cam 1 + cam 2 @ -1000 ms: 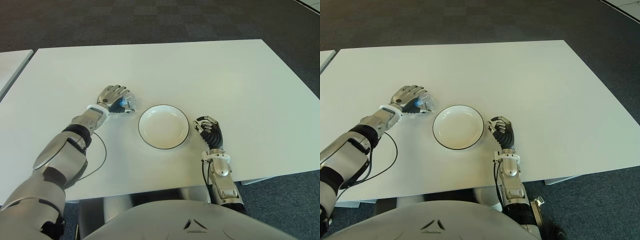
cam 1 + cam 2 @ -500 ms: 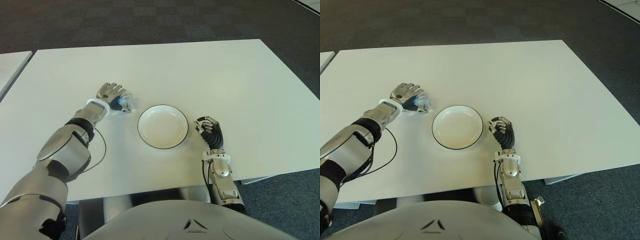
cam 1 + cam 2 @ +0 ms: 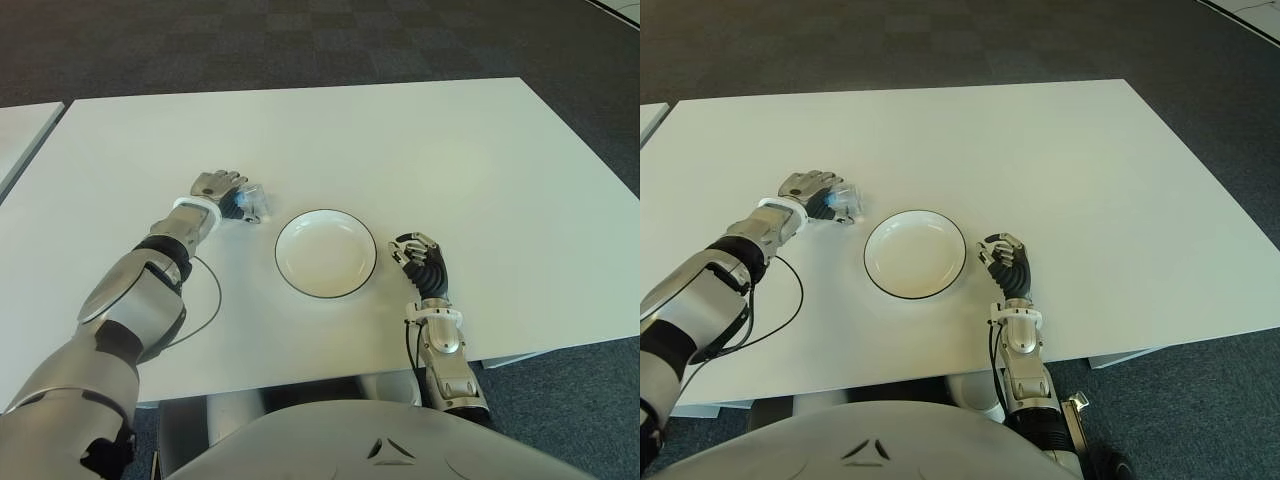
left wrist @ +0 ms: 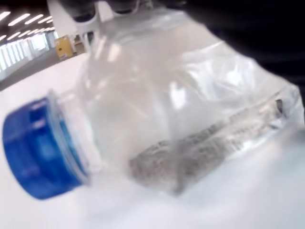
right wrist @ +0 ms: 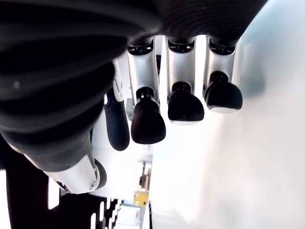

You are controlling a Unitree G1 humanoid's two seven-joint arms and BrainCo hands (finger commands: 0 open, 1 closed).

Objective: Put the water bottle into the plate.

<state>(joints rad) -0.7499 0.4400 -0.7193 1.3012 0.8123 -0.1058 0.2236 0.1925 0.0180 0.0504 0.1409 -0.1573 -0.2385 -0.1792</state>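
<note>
1. Bottle [image 3: 250, 203] lying on its side on the table [image 3: 450, 150], just left of the plate [image 3: 326, 253] and not in it; blue cap [image 4: 40, 152] and crumpled clear body filling the left wrist view, resting on the white surface.
2. Left hand [image 3: 222, 192] at the bottle's far-left side, fingers starting to close round it; compared with a second ago, drawn back and rotated, showing less of its back; bottle shifted slightly up and away with it, no nearer the plate.
3. Grip judged still closing on the bottle, not yet lifted; body apparently in contact with the table in the wrist view.
4. Meaning for the task: grasp under way rather than transport begun; probably a closing of the fingers before a lift; soft, dented plastic likely to squash and slip under a loose hold.
5. Right hand [image 3: 422, 264] beside the plate, on its right; fingers [image 5: 147, 121] curled and empty; unchanged over the last second.
6. Left to do: finish the grip, raise the bottle, carry it right over the rim, set it down inside.
</note>
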